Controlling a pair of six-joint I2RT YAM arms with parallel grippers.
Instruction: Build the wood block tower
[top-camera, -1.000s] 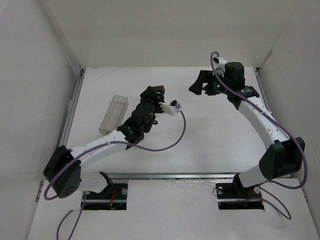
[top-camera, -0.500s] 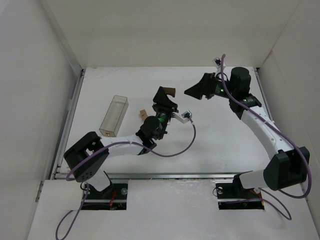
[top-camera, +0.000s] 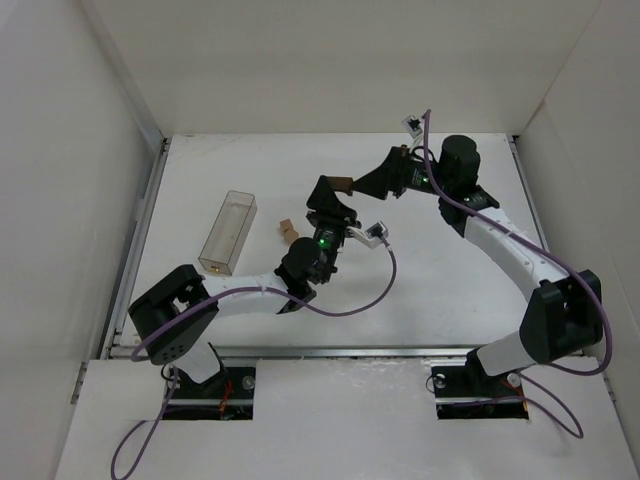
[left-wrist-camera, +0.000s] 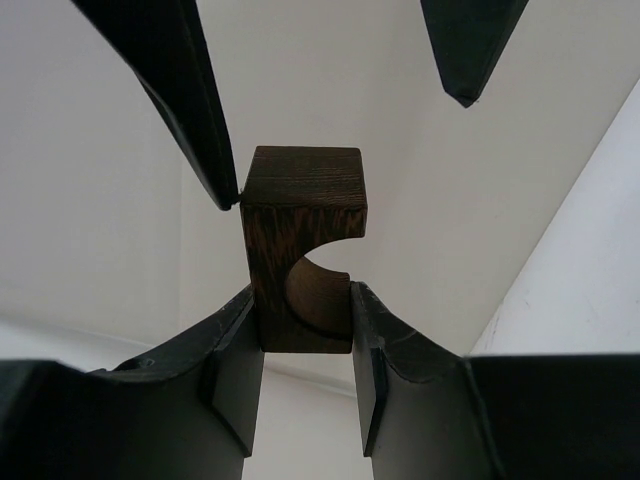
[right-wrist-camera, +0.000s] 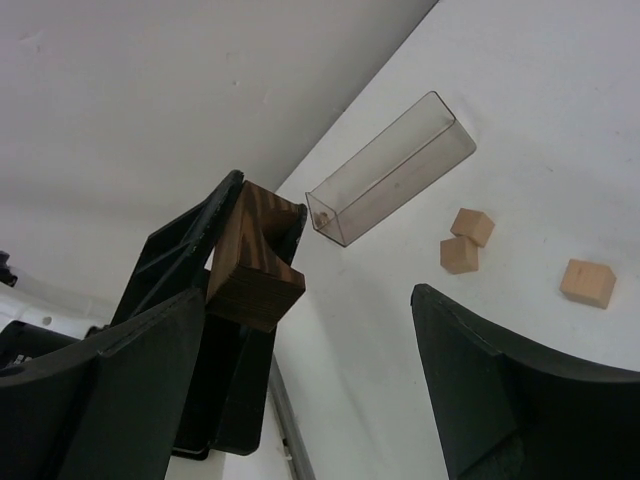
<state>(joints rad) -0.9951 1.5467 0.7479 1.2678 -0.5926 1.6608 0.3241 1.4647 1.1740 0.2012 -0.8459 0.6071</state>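
L hand (left-wrist-camera: 303, 295) holds arch aloft, R hand (right-wrist-camera: 308, 300) spread beside it.
L hand clenched on lower end of dark arch block (left-wrist-camera: 303, 190), up off tabletop (right-wrist-camera: 520, 110). R hand released, fingers flanking block's top end. Three tan cubes (right-wrist-camera: 472, 226) on tabletop near clear box (right-wrist-camera: 390, 170).

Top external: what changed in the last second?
The left claw, shut on the dark arch piece throughout, swung right and its elbow folded in, uncovering a tan cube. The right claw, open, moved left to meet it. Its fingers now flank the arch piece, not yet closed on it. The clear box stayed put.
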